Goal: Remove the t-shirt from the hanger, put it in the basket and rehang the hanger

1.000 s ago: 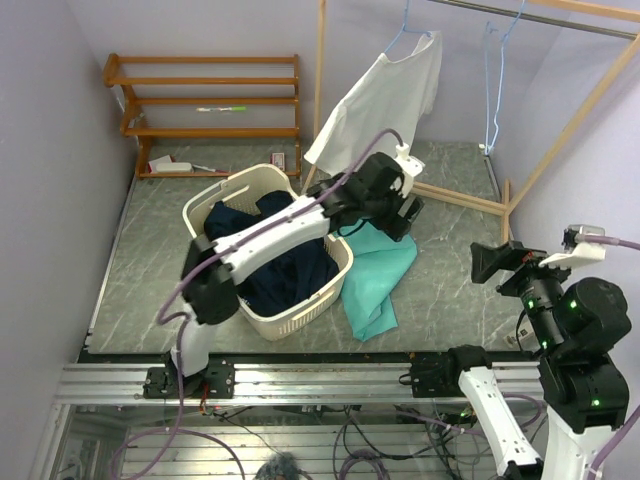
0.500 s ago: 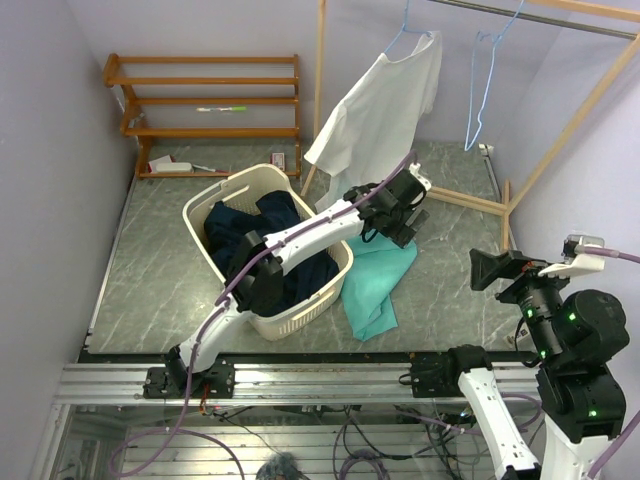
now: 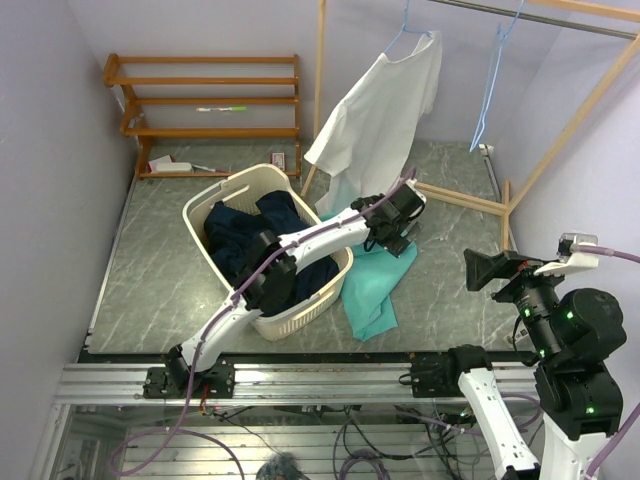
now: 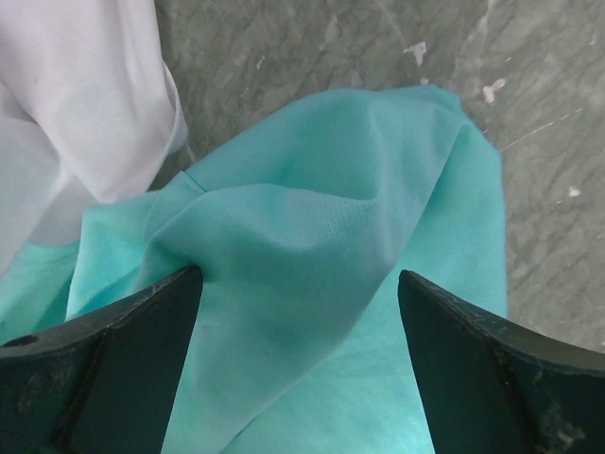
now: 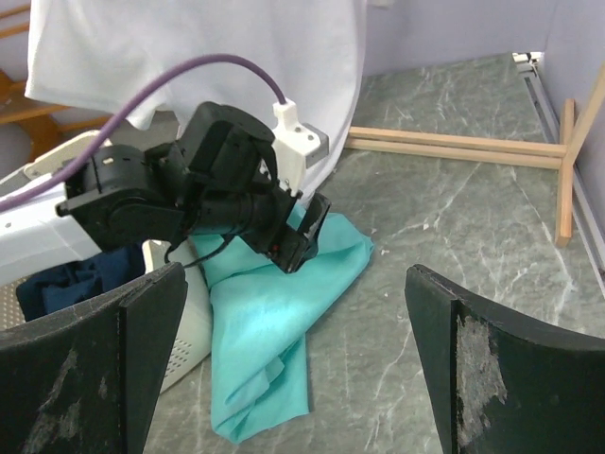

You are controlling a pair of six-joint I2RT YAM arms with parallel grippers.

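The white cotton t-shirt (image 3: 380,110) hangs on a thin pale-blue wire hanger (image 3: 408,28) hooked over the rail of the wooden clothes rack (image 3: 560,150). It sits skewed, with one shoulder high at the hook and the hem drooping low to the left, almost to the floor — so it is partly slipped, though the collar is not yet off the hanger. A second blue hanger (image 3: 490,80) dangles bare further right.

Just below the hem, the left gripper (image 3: 400,232) is stretched far out, fingers spread wide with nothing between them. Its wrist view shows them poised over a crumpled teal cloth (image 4: 321,274) lying on the grey marbled floor (image 3: 450,290), with the white hem (image 4: 76,104) at the upper left corner. This low position probably suits a grab at the hem to pull the shirt down, though whether the fingertips touch the teal fabric cannot be told.

Beside the teal cloth stands a cream plastic laundry basket (image 3: 300,300) holding dark navy clothes (image 3: 235,230), a likely landing place. The right gripper (image 3: 490,270) hovers well apart to the right — open too, empty, facing the scene.
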